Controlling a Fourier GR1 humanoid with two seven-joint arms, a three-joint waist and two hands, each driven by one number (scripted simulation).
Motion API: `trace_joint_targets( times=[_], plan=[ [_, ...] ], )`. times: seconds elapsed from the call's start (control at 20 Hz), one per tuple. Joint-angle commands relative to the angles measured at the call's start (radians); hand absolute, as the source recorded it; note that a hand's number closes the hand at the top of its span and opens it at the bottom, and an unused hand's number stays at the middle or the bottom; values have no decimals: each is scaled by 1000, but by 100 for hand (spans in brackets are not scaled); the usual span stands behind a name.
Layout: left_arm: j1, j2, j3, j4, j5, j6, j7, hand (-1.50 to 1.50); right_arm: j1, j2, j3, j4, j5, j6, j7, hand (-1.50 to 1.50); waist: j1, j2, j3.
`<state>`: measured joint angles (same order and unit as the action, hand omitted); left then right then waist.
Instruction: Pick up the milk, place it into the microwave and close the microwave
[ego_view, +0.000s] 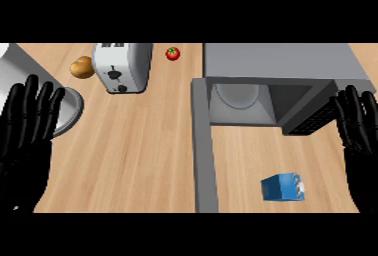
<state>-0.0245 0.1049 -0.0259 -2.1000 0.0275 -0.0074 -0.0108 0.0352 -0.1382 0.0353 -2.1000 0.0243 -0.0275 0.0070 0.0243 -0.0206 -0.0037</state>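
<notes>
While both my hands rest open with fingers up, left hand (29, 120) at the head view's left edge and right hand (358, 122) at its right, the milk (283, 187), a blue carton, stands untouched on the counter (133, 150) below the microwave (280, 62). Its door (203, 145) hangs wide open. Best approach, as I judge it: lower my right hand beside the carton, curl round its sides, and keep it upright.

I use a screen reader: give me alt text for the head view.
A blue milk carton stands on the wooden counter before an open microwave, its door swung toward the viewer. Open left hand and right hand rest at the sides; a toaster, potato and tomato lie behind.
</notes>
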Motion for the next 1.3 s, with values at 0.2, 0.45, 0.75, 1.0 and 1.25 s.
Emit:
trace_joint_targets(
  times=[0.2, 0.45, 0.75, 1.0, 1.25],
  plan=[
    [90, -21, 7, -39, -6, 19, 44, -150, 223, 68, 117, -320, 161, -94, 120, -150, -31, 16, 3],
    [113, -103, -7, -15, 148, 90, 106, -150, 386, 96, 242, -389, 157, -69, 187, -150, -35, 16, 3],
    [278, -104, -91, -24, 152, 79, -13, -150, 656, 90, 318, -340, 157, -66, -68, -150, -39, 15, 4],
    [375, -104, -59, -44, 187, -13, -87, -150, 715, 97, 361, -243, 180, -100, -183, -150, -33, 16, 4],
    [456, -98, -56, -79, 198, -62, -119, -150, 625, 97, 264, -69, 87, -88, -262, -150, -26, 18, 4]
  ],
)
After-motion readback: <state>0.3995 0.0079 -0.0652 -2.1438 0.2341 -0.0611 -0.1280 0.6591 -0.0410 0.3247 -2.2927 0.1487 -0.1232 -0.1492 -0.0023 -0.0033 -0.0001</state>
